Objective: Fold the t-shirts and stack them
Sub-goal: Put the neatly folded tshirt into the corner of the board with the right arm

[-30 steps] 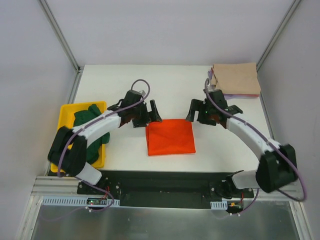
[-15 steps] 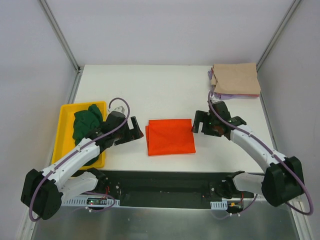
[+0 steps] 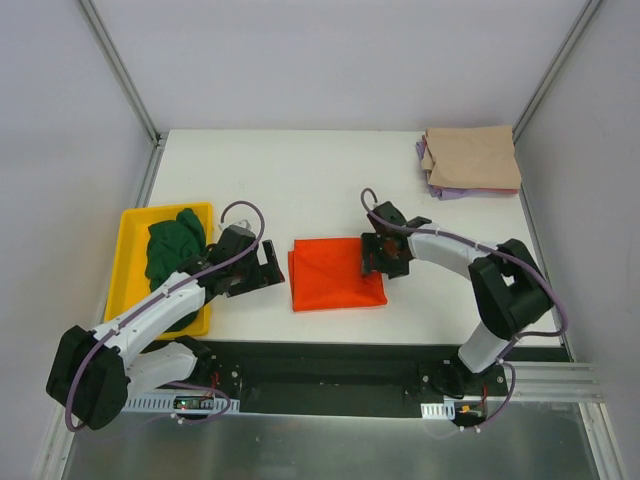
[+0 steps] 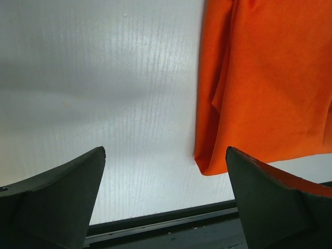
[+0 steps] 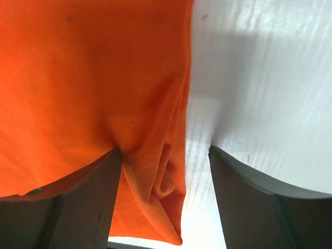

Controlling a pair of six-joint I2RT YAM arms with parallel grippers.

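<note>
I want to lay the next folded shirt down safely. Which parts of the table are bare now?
Bare: the wide far strip of table, from the yellow tray across to the tan shirt. Crowded: the middle, where the left pincer and the right pincer flank the orange shirt.

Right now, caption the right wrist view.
Open jaws straddle the edge of the folded orange t-shirt on the white table.

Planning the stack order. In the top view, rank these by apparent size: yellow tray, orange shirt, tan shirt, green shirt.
1. yellow tray
2. orange shirt and tan shirt: these look alike, and the tan one lies farther off, so I won't rank them.
3. green shirt: bunched and partly covered, so unsure.
</note>
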